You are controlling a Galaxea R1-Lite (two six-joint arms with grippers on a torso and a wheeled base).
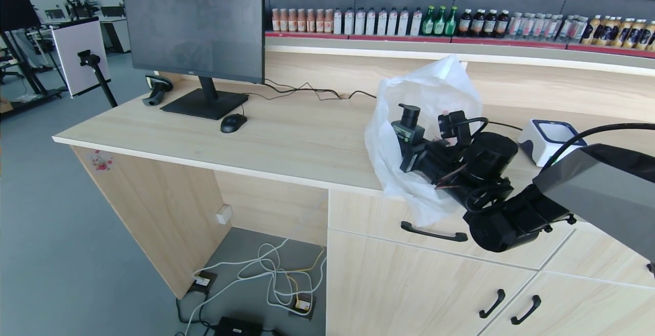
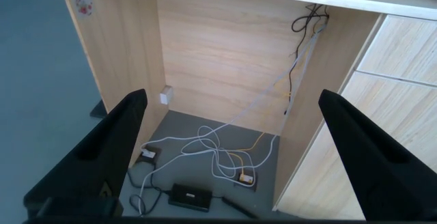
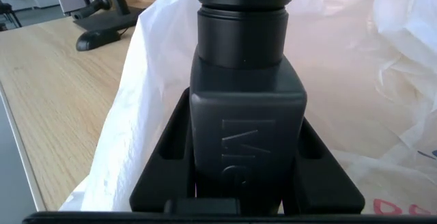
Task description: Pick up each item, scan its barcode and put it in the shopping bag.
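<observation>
Bottle (image 3: 246, 115), one, black, clamped in right gripper (image 3: 246, 176) at one shopping bag (image 1: 430, 85); left gripper (image 2: 232, 98) gapes.

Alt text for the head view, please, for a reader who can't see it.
The right pincer, shut on a dark bottle, holds it at the white shopping bag on a wooden checkout counter. A white scanner stands beside the bag; a monitor and mouse sit farther left.

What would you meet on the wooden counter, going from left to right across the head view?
Black handheld scanner → black oval computer mouse → crumpled white plastic shopping bag → white box-shaped barcode scanner with a dark top window.
</observation>
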